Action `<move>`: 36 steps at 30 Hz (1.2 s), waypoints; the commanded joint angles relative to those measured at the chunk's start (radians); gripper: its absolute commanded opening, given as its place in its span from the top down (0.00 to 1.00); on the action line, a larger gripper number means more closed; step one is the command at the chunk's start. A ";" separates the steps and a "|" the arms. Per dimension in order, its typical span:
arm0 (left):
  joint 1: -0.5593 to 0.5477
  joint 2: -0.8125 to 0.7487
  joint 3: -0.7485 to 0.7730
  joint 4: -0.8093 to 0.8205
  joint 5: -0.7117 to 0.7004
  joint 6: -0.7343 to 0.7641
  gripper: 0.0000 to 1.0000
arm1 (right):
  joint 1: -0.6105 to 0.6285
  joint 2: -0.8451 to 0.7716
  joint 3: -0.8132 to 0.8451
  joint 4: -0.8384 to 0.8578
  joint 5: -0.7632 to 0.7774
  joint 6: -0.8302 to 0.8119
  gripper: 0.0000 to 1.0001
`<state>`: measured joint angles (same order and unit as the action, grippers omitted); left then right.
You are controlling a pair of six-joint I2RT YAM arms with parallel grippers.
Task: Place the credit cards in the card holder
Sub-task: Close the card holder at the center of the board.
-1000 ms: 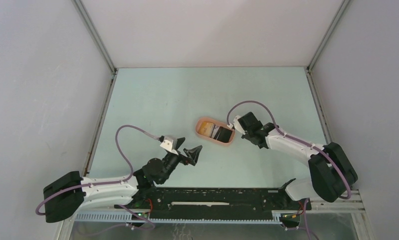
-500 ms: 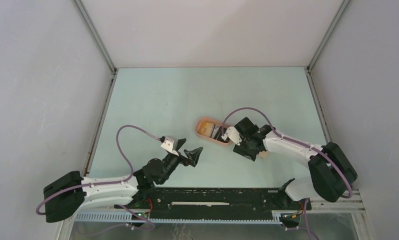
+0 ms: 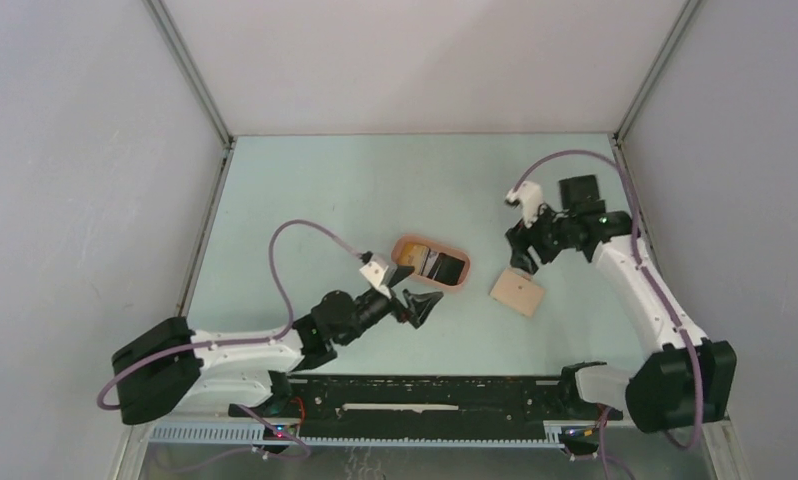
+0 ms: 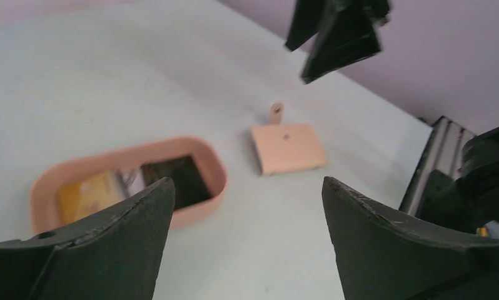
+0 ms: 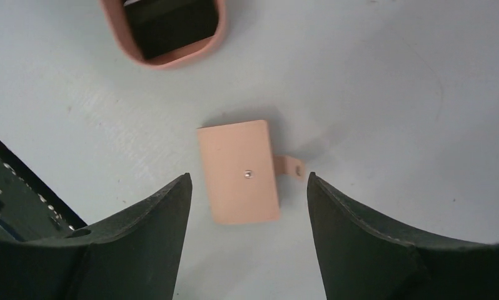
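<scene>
Top external: card holder (image 3: 518, 294) lies flat and closed on the pale green table (image 3: 325, 200), right of centre, on its own and touching nothing else. We see its small strap tab (image 5: 289, 166) sticking out of one long edge and the snap stud (image 5: 249, 174) near the middle of the face.

Just left of it, apart by a strip of bare table, sits a peach-orange oval tray (image 3: 453, 287). The credit cards are inside it: a yellow-orange card (image 3: 411, 259) at the far-left end and a black card (image 3: 445, 266) at the right end. Left wrist view shows a pale striped card (image 4: 129, 180) between those two. The tray's wall rings all of them, and how they overlap we cannot tell.

Left gripper (image 3: 422, 304) is raised well above the tray's near rim with its jaws spread wide. In its own camera the holder lies between its fingers (image 4: 109, 244) and the tray mostly off to the left.

Right gripper (image 3: 523, 258) hangs above the table just behind the holder, clear of it, with its jaws also spread and nothing between them. In the right wrist view the holder lies framed between the two fingers (image 5: 141, 244), with one end of the tray at the top edge.

A purple cable (image 3: 305, 240) loops over the left arm. A black rail (image 3: 425, 390) runs along the near edge.
</scene>
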<state>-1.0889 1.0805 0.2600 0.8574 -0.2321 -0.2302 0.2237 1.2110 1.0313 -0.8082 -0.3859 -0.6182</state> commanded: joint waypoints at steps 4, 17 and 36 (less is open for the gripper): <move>0.099 0.261 0.385 -0.026 0.403 -0.083 0.20 | -0.311 0.294 0.171 -0.136 -0.359 -0.049 0.29; 0.151 0.733 0.816 -0.230 0.746 -0.088 0.56 | -0.351 0.503 0.245 -0.168 -0.289 -0.052 0.57; 0.149 0.816 0.792 -0.235 0.690 -0.077 0.61 | -0.320 0.564 0.245 -0.143 -0.193 -0.018 0.65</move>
<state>-0.9421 1.8935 1.0206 0.5995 0.4561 -0.3149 -0.1055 1.7664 1.2411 -0.9585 -0.6006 -0.6460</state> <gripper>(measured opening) 0.386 0.361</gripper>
